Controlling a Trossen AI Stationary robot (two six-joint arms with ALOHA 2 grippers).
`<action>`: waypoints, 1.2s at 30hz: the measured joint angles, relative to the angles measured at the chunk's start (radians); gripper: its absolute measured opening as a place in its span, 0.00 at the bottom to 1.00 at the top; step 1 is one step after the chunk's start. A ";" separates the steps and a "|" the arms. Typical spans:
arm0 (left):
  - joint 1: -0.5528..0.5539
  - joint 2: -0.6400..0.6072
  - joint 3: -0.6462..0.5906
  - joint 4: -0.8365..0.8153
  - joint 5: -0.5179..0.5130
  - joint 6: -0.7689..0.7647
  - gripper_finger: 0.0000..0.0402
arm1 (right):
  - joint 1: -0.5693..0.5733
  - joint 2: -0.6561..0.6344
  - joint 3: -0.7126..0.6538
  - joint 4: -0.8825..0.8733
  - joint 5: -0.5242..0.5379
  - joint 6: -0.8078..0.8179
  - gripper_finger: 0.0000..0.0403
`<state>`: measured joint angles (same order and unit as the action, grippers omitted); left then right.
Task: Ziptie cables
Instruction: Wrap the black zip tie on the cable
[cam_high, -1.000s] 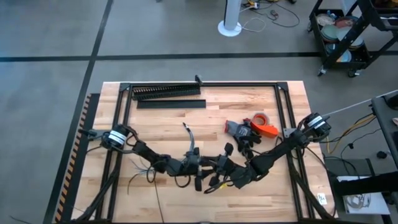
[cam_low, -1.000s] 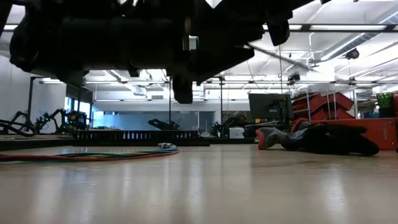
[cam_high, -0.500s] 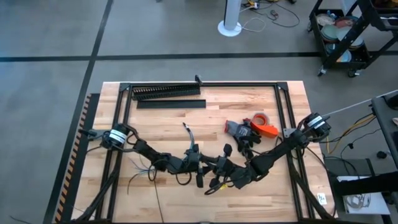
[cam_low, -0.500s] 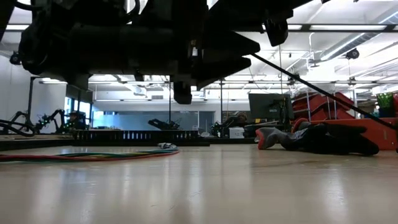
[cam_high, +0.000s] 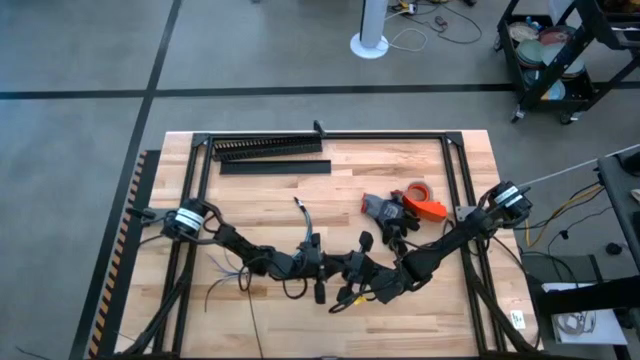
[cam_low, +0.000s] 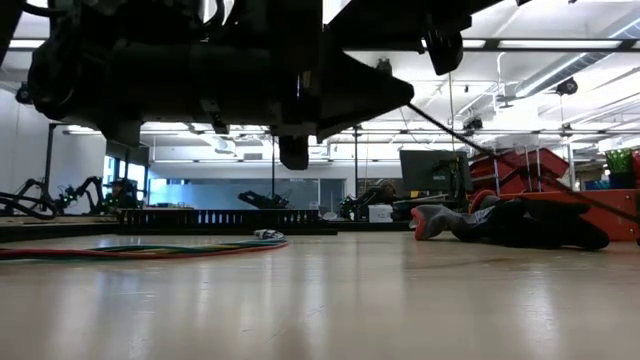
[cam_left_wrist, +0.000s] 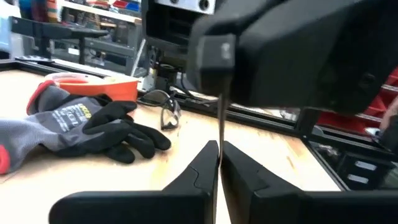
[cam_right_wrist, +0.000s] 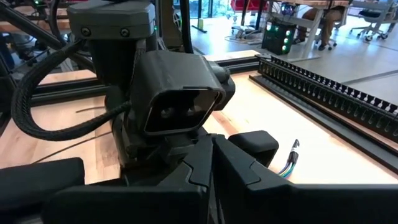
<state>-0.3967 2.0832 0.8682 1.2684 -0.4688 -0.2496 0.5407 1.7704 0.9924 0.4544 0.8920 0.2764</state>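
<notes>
Pale wooden table (cam_high: 260, 200), matt black plastic duct (cam_high: 268, 148), cloth gloves (cam_left_wrist: 74, 127).

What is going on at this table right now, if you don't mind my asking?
Both arms have met low over the near middle of the table. The left gripper is shut on a thin dark ziptie, held at a slant, facing the right gripper, whose fingers are together too. The cables lie just beyond them, not visibly tied. Gloves and orange tape sit off to the right.
</notes>
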 joint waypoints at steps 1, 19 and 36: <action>0.000 -0.003 -0.003 -0.002 0.008 -0.003 0.00 | 0.000 -0.001 0.000 0.000 0.000 0.000 0.00; -0.015 -0.255 -0.258 -0.040 0.387 0.177 0.00 | 0.131 -0.104 0.001 -0.324 -0.107 0.175 0.35; 0.001 -0.537 -0.273 -0.483 0.422 0.673 0.00 | 0.135 -0.003 0.000 -0.218 -0.107 0.133 0.38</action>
<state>-0.3961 1.5467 0.5957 0.7851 -0.0466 0.4236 0.6756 1.7679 0.9928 0.2365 0.7853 0.4091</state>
